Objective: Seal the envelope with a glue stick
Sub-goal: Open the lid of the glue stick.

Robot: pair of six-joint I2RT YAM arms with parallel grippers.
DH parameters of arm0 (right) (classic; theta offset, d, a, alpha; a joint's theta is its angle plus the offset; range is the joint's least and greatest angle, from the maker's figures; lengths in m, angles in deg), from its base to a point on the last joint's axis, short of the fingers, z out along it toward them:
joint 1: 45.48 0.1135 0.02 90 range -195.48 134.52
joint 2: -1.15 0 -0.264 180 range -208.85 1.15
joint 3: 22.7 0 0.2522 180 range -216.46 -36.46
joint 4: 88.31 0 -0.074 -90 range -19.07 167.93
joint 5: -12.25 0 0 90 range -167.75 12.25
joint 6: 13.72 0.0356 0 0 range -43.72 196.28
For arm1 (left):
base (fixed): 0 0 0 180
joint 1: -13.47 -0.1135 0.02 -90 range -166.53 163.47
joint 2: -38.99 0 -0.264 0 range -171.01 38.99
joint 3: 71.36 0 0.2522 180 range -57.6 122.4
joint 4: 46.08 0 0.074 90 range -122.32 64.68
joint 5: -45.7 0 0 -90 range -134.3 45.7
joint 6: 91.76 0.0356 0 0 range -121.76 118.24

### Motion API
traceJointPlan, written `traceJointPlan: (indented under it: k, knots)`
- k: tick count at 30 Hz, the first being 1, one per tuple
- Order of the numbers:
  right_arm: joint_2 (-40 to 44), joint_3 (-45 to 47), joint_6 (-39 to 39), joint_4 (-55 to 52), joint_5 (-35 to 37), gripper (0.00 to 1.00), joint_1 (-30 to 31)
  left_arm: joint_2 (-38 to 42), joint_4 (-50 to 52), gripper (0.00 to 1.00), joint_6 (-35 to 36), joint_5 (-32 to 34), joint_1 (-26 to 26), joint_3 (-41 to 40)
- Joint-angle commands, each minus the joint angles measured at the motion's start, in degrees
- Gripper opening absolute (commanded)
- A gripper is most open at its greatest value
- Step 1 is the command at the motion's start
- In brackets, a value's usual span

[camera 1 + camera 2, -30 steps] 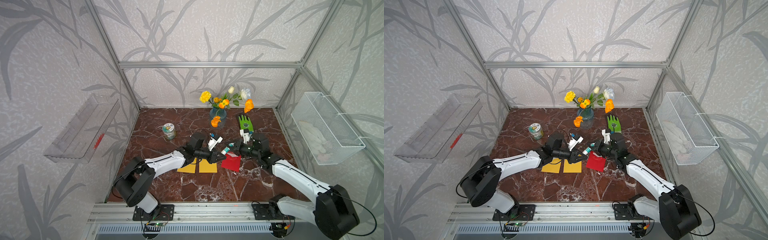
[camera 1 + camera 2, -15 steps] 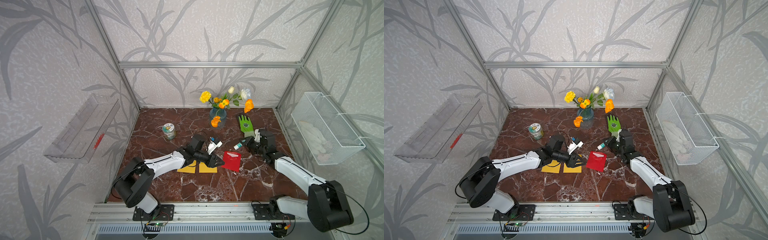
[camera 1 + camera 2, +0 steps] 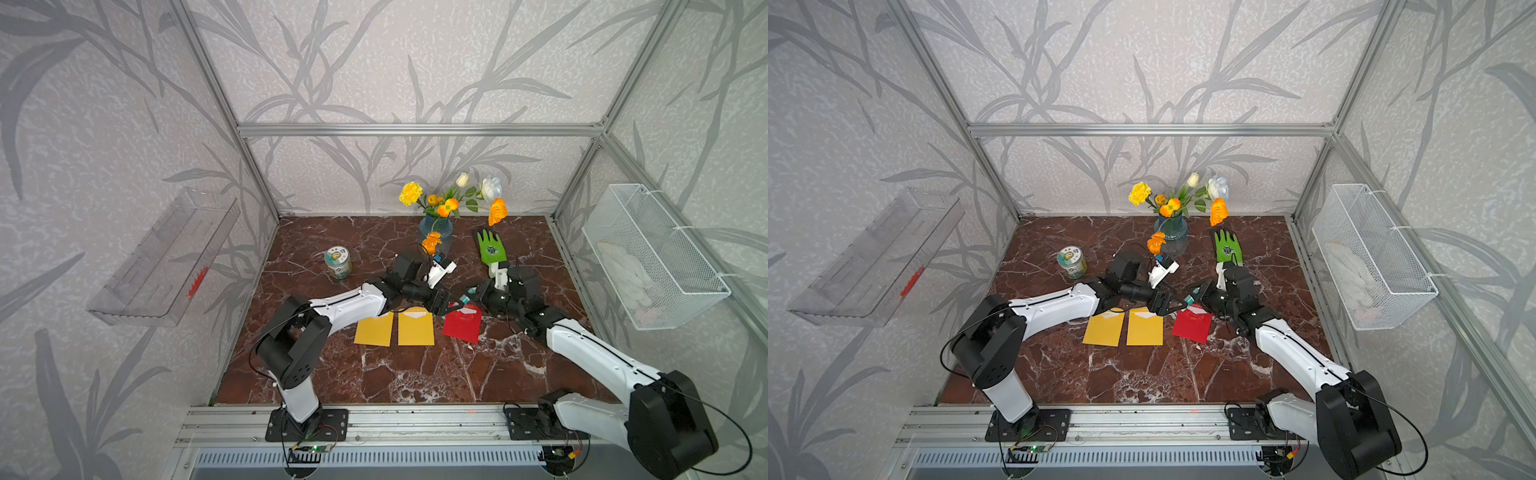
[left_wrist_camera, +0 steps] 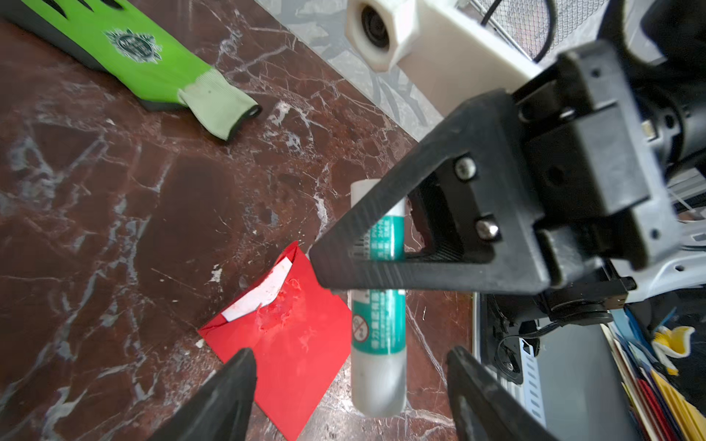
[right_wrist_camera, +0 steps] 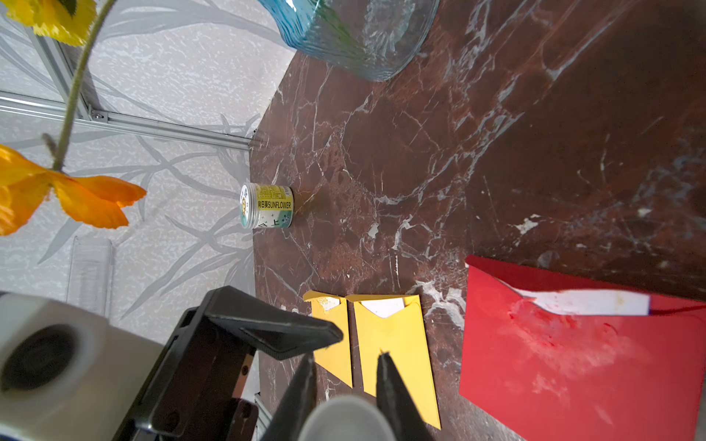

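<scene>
Left end effector (image 4: 349, 355) has its two fingers spread wide. One end of the glue stick (image 4: 378, 328) lies in the gap between them, with space on both sides, so neither finger touches it. The right end effector (image 5: 345, 359) is clamped on the glue stick across its green label band and holds it off the counter (image 3: 374, 374), near the far edge of the red envelope (image 3: 463, 328).

Both arms reach low from the front rail towards the middle of the counter, and the two end effectors face each other tip to tip. The left wrist hangs over the far edge of the two yellow envelopes (image 3: 395, 328), which lie side by side just beside the red one. The red envelope lies flat, with white paper showing at its mouth and a smeared patch on its face.

In the left wrist view, a black finger of the right end effector covers the stick's middle. In the right wrist view, only a blurred pale end of the stick shows between the fingers. In both top views, only a speck of teal shows between the end effectors. I cannot tell which end carries the cap.
</scene>
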Motion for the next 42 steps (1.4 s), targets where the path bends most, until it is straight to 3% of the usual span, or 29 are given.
traceJointPlan:
  k: [1, 5, 8, 10, 20, 25, 27, 31, 33, 36, 42]
  knots:
    - [0.95, -0.63, 0.61, 0.48, -0.51, 0.00, 0.29, -1.23, 2.34, 0.73, 1.98, -4.63, -0.07, 2.72]
    - [0.87, -1.08, 0.74, 0.48, -0.38, 0.00, 0.29, -1.59, 3.14, 0.66, 1.83, -5.91, -0.13, 2.71]
    - [0.38, -1.33, 0.88, 0.70, -0.33, 0.00, 0.29, -2.12, 3.08, 0.50, 1.26, -6.29, -0.06, 2.48]
    - [0.01, -1.54, 0.96, 0.89, -0.42, 0.00, 0.27, -2.39, 2.22, 0.45, 0.53, -6.52, -0.12, 2.17]
    - [-1.41, -1.31, 2.70, 2.98, -0.99, 0.00, 0.28, -4.12, 1.46, 0.54, -0.10, -8.01, 0.15, 2.52]
    - [-1.69, -1.21, 2.89, 3.32, -1.29, 0.00, 0.34, -4.65, 0.80, 0.48, -0.77, -7.45, 0.18, 2.52]
    - [-1.85, -0.99, 3.07, 3.47, -1.38, 0.00, 0.38, -4.70, 0.07, 0.39, -1.33, -7.77, 0.18, 2.51]
    - [-1.95, -0.66, 3.15, 2.68, 0.00, 0.00, 0.17, -4.60, -0.11, 0.04, -1.83, -8.04, 0.21, 2.52]
    - [-1.78, -0.12, 3.98, 1.06, 2.43, 0.00, -0.81, -3.76, 0.26, 0.00, -1.47, -7.67, 0.17, 1.93]
    - [-1.25, 1.21, 8.33, -2.11, 8.63, 0.00, -2.74, -1.22, 0.03, 0.00, -0.42, -4.32, 0.32, -0.22]
    - [-3.83, -3.80, 8.26, -13.66, 18.60, 0.00, -3.09, 4.51, 6.81, 0.00, 5.85, 14.95, 4.34, -3.46]
